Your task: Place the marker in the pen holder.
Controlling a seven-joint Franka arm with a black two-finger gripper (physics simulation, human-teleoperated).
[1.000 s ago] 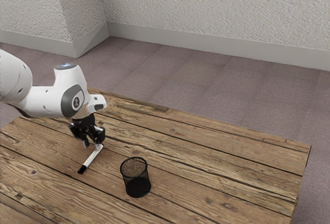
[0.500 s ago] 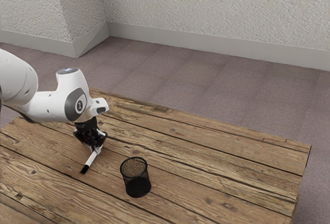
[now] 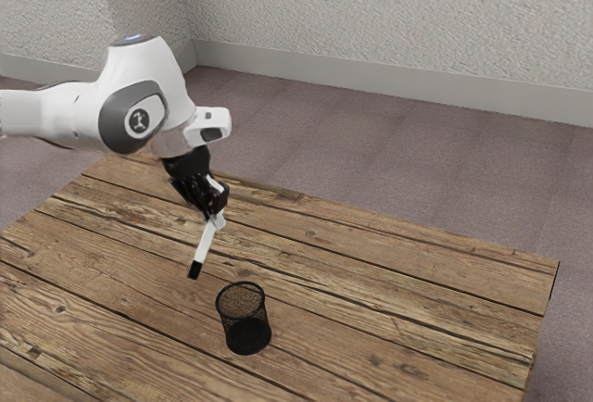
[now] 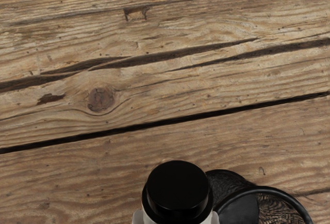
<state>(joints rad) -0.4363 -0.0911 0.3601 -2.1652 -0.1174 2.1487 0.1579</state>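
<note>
Raised above the table, my gripper [image 3: 215, 220] is shut on the white marker [image 3: 205, 246], near its upper end. The marker hangs tilted, its black end lowest and toward the exterior view's left. The black mesh pen holder [image 3: 246, 319] stands upright on the table, lower in the exterior view and a little right of the marker, apart from it. In the wrist view the marker's black end [image 4: 178, 185] looms large at the lower edge, with the pen holder [image 4: 278, 193] beside it.
The pen holder stands on a wooden plank table [image 3: 398, 300]. Beyond the table's far edge lie the carpeted floor [image 3: 371, 161] and a textured wall [image 3: 389, 22].
My gripper has closed on the marker and lifted it off the table, moving up and toward the exterior view's right. The pen holder has stayed in place.
</note>
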